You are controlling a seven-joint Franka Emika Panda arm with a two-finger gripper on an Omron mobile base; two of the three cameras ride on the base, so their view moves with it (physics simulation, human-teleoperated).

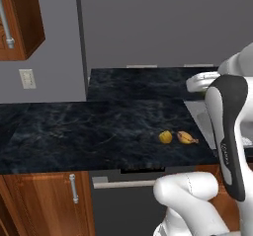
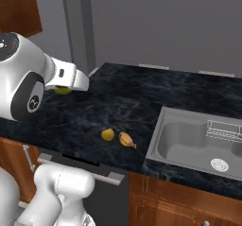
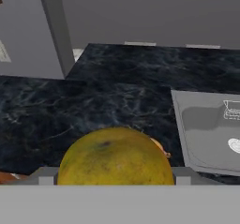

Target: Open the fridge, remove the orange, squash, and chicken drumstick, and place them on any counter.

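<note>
Robot arm: glossy white rounded shells are showing, joined by dark grey to black curved bands running along the links. Faint pale lettering is appearing on the dark band in the left base view. A round dark cap with small red marks is topping the bulky joint.

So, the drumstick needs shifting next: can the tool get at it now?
Probably not yet: the tool is full with a big yellow fruit. The chicken drumstick itself lies unobstructed on the counter.
</note>
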